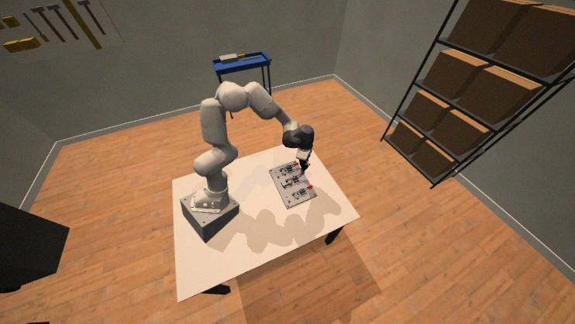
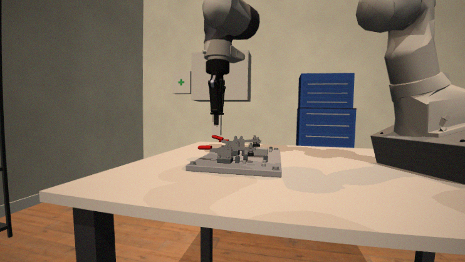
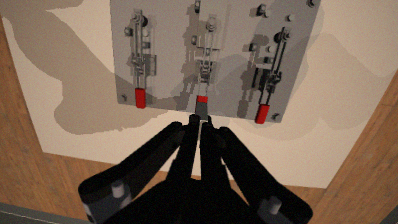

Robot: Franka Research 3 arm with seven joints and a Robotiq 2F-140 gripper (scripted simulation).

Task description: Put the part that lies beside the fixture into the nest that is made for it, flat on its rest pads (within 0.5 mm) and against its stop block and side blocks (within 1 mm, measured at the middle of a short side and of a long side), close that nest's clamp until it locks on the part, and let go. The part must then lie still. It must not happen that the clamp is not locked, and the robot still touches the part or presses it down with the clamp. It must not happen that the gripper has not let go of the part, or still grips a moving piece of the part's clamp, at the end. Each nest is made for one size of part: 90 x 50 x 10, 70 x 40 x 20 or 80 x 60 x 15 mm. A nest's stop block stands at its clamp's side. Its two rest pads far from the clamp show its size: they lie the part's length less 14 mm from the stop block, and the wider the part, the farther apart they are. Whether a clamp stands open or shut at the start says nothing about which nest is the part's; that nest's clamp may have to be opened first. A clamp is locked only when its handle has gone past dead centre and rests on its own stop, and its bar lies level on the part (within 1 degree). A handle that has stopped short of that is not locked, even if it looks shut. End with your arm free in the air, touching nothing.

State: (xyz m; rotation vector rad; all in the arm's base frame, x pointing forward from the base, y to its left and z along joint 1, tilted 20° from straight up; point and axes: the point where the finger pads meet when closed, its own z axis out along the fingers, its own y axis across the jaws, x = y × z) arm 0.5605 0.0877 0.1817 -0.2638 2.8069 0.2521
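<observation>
1. My hand [image 1: 302,172] [image 2: 215,120] [image 3: 201,110], fingers closed on the grey part, poised above the middle red handle [image 1: 300,174] [image 2: 217,137] [image 3: 202,99], presumably on the way to put the part into its nest.
2. Grey part [image 2: 261,151] [image 3: 220,40], not yet in its nest, where the clamp should pin it.

The fixture plate [image 1: 292,203] [image 2: 211,167] [image 3: 172,92] lies on the table [image 1: 217,265] [image 2: 227,198] [image 3: 60,142]. On the plate, three clamps [image 1: 299,194] [image 2: 225,153] [image 3: 138,62] stand side by side, handles [image 1: 309,187] [image 2: 204,147] [image 3: 140,98] at its side away from the arm's base block [image 1: 193,220] [image 2: 407,157]. That block sits on the table, behind the plate. Beyond the plate's front stands a shelf rack [image 1: 409,91]; off to its left, a cart [image 1: 241,65].
</observation>
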